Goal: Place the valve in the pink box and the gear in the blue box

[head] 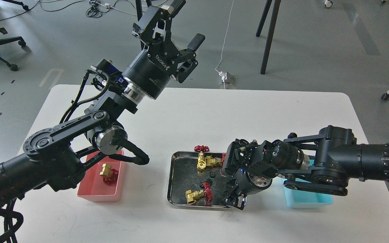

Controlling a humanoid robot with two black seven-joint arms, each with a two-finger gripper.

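Observation:
A steel tray (173, 175) holds three brass valves with red handwheels, two at the back (205, 162) and one at the front (196, 195). Three tiny black gears (210, 174) (202, 184) lie between them. A fourth valve (107, 172) lies in the pink box (96, 195). The blue box (307, 199) is partly hidden behind my right arm. My right gripper (234, 199) points down into the tray's front right corner; its dark fingers hide whatever lies under them. My left gripper (177, 28) is open and empty, raised high beyond the table's far edge.
My left arm's elbow and cable loop (137, 157) hang over the pink box's back edge. My right forearm (333, 162) crosses above the blue box. Chair legs and cables are on the floor beyond the table.

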